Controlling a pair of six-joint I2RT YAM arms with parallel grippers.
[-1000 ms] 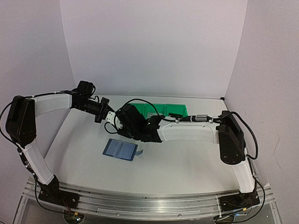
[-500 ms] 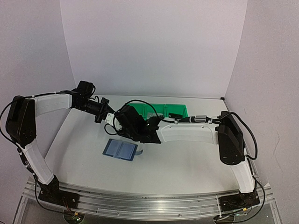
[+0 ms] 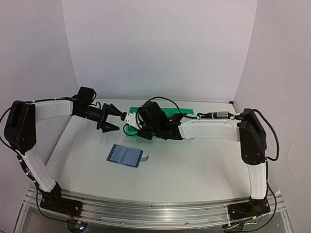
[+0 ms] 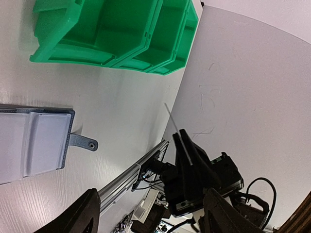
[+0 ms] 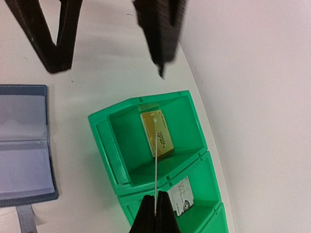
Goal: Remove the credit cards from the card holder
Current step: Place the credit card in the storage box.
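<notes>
Left claw point(image 3: 111, 118) sprung apart, right claw point(image 5: 156, 201) pinching card point(image 5: 156, 175), face hidden

Robot lab cell. White worktop point(image 3: 194, 167) boxed in by plain pale backdrop panels point(image 3: 160, 48). Aluminium rail point(image 3: 155, 209) at near edge carries left arm point(image 3: 51, 108) and right arm point(image 3: 214, 130), both with loose cabling. Green bins point(image 3: 182, 113) at back.

Blue card holder point(image 3: 125, 156), green bins point(image 5: 109, 145), tan-gold card point(image 5: 157, 133), seemingly silver card point(image 5: 182, 195)
</notes>
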